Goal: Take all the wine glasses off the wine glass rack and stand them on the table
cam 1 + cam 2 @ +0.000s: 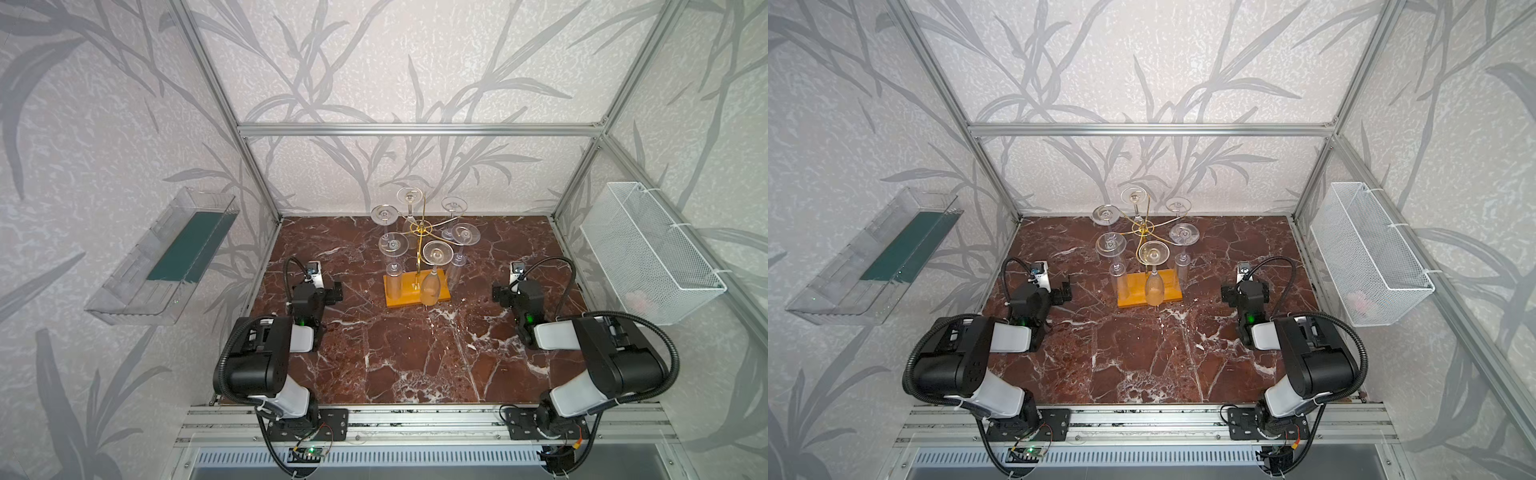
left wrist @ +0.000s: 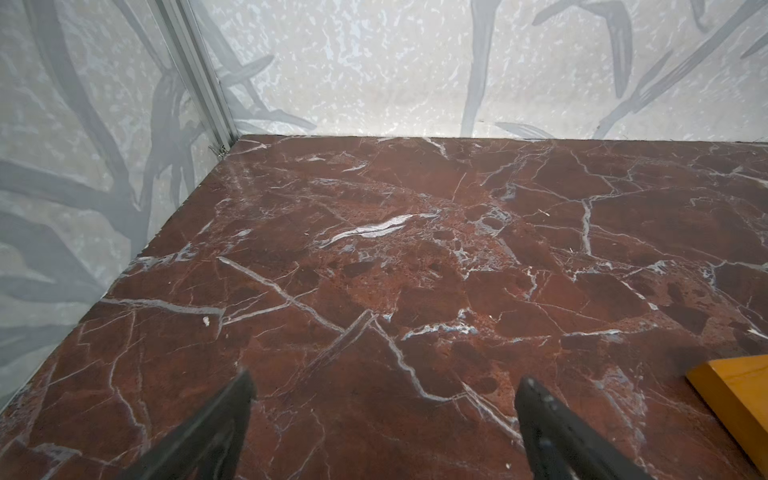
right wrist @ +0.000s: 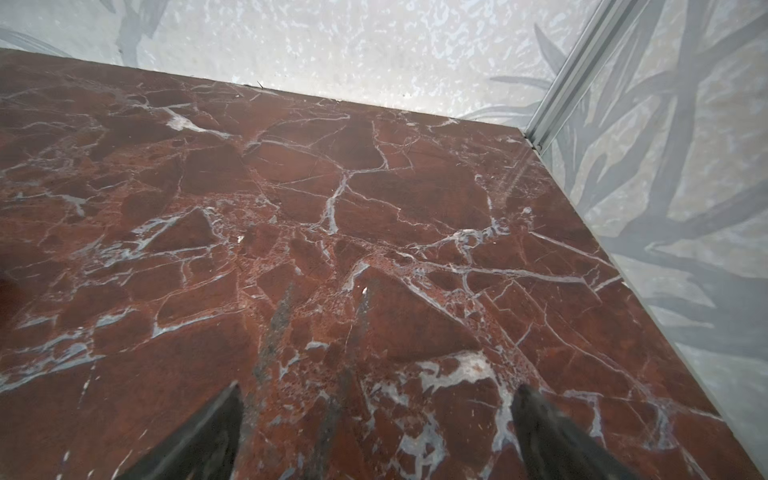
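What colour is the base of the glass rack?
Orange-yellow, plain wood. The base shows best in a top view.

The left end effector hangs over the red-brown marble tabletop, its two dark fingers spread wide with veined stone showing between them. Apart from them, a corner of the wine glass rack pokes in, showing only its orange-yellow wooden base. A metal post stands where the leaf-patterned walls meet.

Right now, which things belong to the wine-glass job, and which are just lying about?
Job: wine glass rack; six wine glasses hanging on it; left pincer, right pincer, both open.
Lying about: clear tray; white mesh basket, both wall-mounted.
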Robot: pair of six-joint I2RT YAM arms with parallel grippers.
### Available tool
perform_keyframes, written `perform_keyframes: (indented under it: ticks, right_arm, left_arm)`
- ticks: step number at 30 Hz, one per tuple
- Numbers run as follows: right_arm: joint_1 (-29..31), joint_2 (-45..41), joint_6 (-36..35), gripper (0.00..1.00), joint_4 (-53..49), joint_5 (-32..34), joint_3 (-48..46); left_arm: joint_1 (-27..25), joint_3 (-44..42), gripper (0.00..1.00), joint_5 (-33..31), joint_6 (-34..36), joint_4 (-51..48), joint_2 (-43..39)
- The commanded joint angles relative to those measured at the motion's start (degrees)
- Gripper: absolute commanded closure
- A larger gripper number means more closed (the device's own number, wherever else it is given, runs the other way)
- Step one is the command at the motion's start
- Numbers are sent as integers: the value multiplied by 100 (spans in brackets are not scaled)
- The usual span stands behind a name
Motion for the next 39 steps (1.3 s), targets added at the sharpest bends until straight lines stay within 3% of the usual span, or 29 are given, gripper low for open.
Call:
perform_keyframes:
  ticks: [1, 14, 19, 39]
  right_arm:
    - [-45, -127, 79, 1, 26, -99, 59]
    - [-45, -127, 77, 1, 18, -100, 63]
    - [-49, -127, 78, 1, 12, -108, 67]
    - [-54, -135, 73, 0, 47, -107, 44]
  left_arm:
    - [31, -12, 1, 74, 59, 109, 5]
    - [92, 114, 1, 34, -39, -129, 3]
    - [137, 221, 1, -404, -259, -334, 6]
    - [139, 164, 1, -466, -284, -299, -121]
